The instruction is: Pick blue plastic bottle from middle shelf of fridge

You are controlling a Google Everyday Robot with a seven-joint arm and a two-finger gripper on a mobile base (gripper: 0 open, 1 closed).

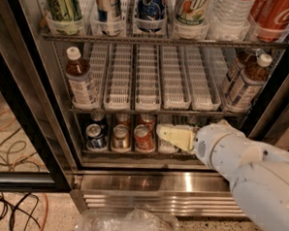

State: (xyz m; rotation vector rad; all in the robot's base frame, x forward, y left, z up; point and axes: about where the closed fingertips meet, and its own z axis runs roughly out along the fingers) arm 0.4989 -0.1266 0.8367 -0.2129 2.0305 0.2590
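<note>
A small bottle of brown drink with a white cap and pale label (82, 82) stands at the left end of the middle shelf (147, 109), a wire rack with white perforated lane trays. Two similar bottles (248, 84) stand at its right end. My gripper (175, 136), cream-coloured on a white arm (248, 166), is below the shelf in front of the row of cans, pointing left. It is well to the right of and lower than the left bottle. It holds nothing that shows.
Short cans (120, 137) stand on the bottom rack beside the gripper. Tall cans and bottles, one a red cola bottle (276, 15), fill the top rack. The black door frame (28, 111) is at left, the steel grille (164, 198) below. Clear plastic (129, 226) and cables (8, 207) lie on the floor.
</note>
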